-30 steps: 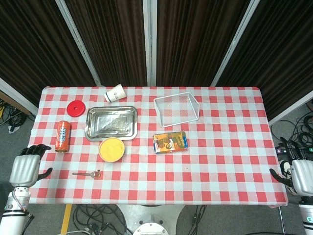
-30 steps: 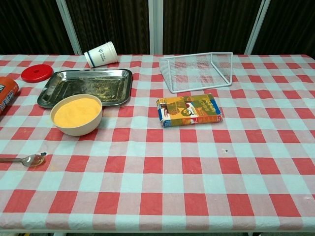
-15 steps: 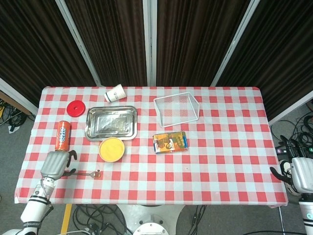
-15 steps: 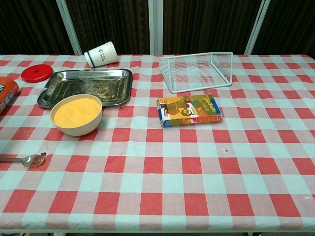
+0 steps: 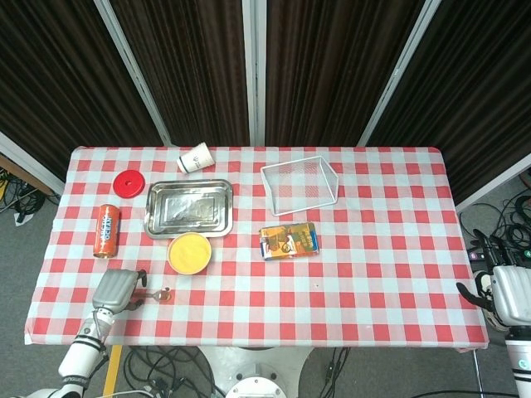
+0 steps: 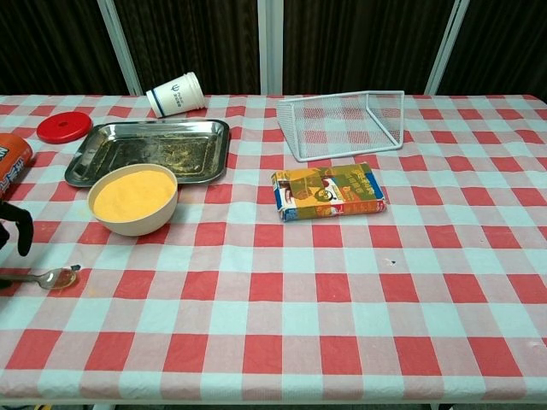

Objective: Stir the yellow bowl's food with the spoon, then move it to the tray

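Note:
The yellow bowl [image 5: 189, 253] of yellow food stands just in front of the metal tray [image 5: 189, 207], also seen as bowl [image 6: 134, 198] and tray [image 6: 149, 149]. The spoon [image 5: 159, 293] lies flat on the cloth in front of the bowl, its handle pointing left. My left hand [image 5: 116, 290] is over the handle end, fingers apart and holding nothing. In the chest view only its dark fingertips [image 6: 19, 232] show at the left edge, above the spoon [image 6: 51, 277]. My right hand [image 5: 506, 296] hangs open off the table's right edge.
An orange can [image 5: 106, 230] lies left of the bowl, with a red lid [image 5: 129, 182] behind it. A paper cup [image 5: 195, 158] lies on its side behind the tray. A white wire basket [image 5: 300, 184] and a snack box [image 5: 289, 240] sit mid-table.
My left hand has come in from beside the table's left edge onto the table and right, to the spoon's handle. The spoon, the bowl and the right hand have not moved.

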Robot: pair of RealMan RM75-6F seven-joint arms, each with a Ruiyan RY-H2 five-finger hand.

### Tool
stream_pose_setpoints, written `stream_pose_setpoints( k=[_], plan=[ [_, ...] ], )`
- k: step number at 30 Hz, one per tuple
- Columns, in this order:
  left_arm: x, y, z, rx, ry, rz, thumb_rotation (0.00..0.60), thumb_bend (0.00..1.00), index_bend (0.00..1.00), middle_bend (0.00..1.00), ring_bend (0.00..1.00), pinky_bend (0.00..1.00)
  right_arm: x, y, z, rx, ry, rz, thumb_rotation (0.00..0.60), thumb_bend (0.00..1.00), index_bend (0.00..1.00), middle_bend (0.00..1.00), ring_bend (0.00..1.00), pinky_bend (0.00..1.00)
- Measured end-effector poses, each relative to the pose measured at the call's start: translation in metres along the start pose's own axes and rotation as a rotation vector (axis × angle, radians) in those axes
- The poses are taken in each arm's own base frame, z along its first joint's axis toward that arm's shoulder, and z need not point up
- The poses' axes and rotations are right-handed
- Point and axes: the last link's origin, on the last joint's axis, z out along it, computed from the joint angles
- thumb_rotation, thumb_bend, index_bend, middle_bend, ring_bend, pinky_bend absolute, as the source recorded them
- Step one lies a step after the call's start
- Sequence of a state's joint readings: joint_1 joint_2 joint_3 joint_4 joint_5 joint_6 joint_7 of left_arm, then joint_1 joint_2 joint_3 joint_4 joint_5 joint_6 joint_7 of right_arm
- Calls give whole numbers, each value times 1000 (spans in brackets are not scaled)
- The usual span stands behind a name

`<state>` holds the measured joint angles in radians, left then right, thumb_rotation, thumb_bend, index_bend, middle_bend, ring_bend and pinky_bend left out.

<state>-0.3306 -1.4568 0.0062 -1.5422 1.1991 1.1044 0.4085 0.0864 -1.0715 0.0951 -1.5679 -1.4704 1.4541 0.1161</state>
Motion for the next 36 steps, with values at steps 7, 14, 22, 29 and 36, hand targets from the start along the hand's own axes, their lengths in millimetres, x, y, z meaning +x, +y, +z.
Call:
stream_pose_setpoints(
  k=[7,14,22,29,36],
  plan=[
    [-7,-5,2,24,-41,3,600,285,561,882,839,887,0,0,0,-2,1,0,600,122,61,228,87,234],
    [-10,-5,4,27,-77,-8,600,319,561,884,841,886,0,1,-2,-6,0,0,600,123,61,228,87,234],
    [-10,-4,3,22,-98,-12,600,386,567,884,842,886,-1,2,-2,-8,-3,2,600,123,61,231,87,234],
    [-6,-4,3,22,-76,-14,600,394,603,891,849,886,-1,3,-1,-8,-3,3,600,122,61,232,86,234],
    [12,-4,3,11,-33,-6,600,394,610,892,850,886,1,3,0,-4,4,-2,600,122,61,235,87,234]
  ],
)
